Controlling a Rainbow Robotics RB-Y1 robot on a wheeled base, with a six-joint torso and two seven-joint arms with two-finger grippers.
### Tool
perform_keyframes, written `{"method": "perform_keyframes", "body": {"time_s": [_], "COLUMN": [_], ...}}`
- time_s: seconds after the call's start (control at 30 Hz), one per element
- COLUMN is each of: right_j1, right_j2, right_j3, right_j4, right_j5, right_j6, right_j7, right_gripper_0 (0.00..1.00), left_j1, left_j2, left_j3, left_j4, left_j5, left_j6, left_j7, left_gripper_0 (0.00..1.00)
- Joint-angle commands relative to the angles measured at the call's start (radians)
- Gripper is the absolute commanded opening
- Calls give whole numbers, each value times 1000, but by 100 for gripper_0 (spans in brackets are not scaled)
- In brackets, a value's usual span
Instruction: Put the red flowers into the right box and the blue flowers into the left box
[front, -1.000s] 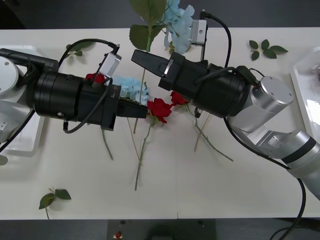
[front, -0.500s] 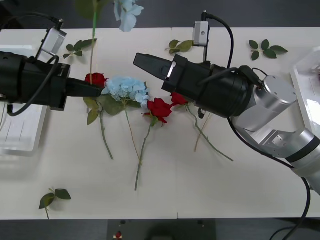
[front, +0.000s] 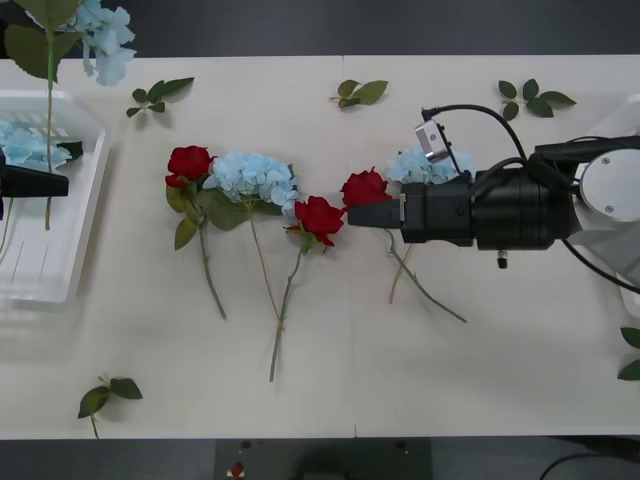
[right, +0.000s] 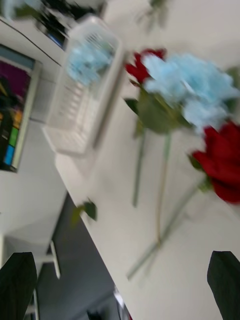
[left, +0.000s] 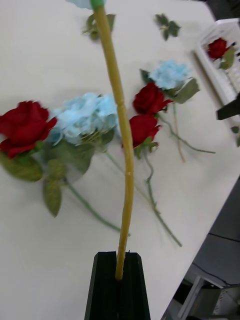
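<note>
My left gripper is shut on the long stem of a blue flower, holding it upright over the left box. Another blue flower lies in that box. On the table lie red flowers and blue flowers. My right gripper is open and well above the table, its tips beside the rightmost rose. The right wrist view shows its black fingers wide apart before a rose. The right box holds a rose.
Loose green leaf sprigs lie at the back and near the front left edge. The right box's rim shows at the right edge. The table's front half holds only stems and leaves.
My left arm has drawn back to the left, carrying the blue flower over the left box. My right arm has swung down and back to the right, uncovering a blue flower and a rose.
</note>
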Motion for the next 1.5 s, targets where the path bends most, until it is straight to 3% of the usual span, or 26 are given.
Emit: {"method": "perform_keyframes", "body": {"time_s": [0.03, 0.17, 0.6, 1.03, 1.5], "right_j1": [-51, -65, -89, -105, -249], "right_j2": [-17, -10, 41, 182, 320], "right_j3": [-152, -227, -238, -241, -198], "right_j4": [-38, -39, -41, 71, 384], "right_j5": [199, 334, 715, 1006, 1127], "right_j6": [233, 393, 578, 542, 405], "right_j7": [-245, -440, -835, -954, -929], "right_gripper_0": [100, 100, 100, 100, 100], "left_j1": [7, 7, 5, -13, -50], "left_j2": [69, 104, 145, 141, 69], "left_j3": [34, 56, 59, -130, -196], "left_j4": [58, 121, 153, 150, 151], "left_j5": [-73, -196, -635, -862, -1027], "left_j6": [5, -11, -54, -160, -156], "left_j7": [29, 41, 233, 423, 503], "left_gripper_0": [0, 0, 0, 0, 0]}}
